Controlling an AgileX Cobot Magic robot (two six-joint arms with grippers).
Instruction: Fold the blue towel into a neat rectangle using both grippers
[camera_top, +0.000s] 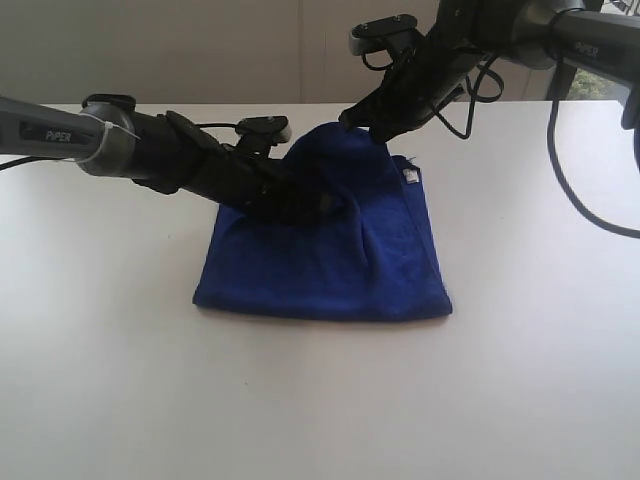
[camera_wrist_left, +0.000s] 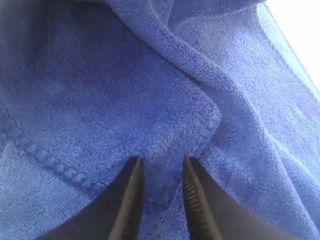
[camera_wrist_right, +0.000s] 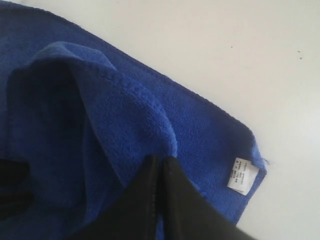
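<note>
The blue towel (camera_top: 330, 265) lies mid-table, its near edge a smooth fold and its far part raised in a hump. My right gripper (camera_top: 372, 128) reaches down from the upper right and holds the raised far edge; in the right wrist view the gripper (camera_wrist_right: 159, 159) is shut on the hemmed edge of the towel (camera_wrist_right: 125, 110). The white tag (camera_wrist_right: 242, 175) sits at the far right corner. My left gripper (camera_top: 325, 207) is pushed low into the hump. Its jaws (camera_wrist_left: 161, 162) stand apart over a hemmed corner of the towel (camera_wrist_left: 150, 90), not pinching it.
The white table (camera_top: 150, 350) spreads on all sides of the towel. The left arm lies low across the table from the left edge. Black cables hang from the right arm (camera_top: 560, 130) at the upper right. A pale wall runs behind.
</note>
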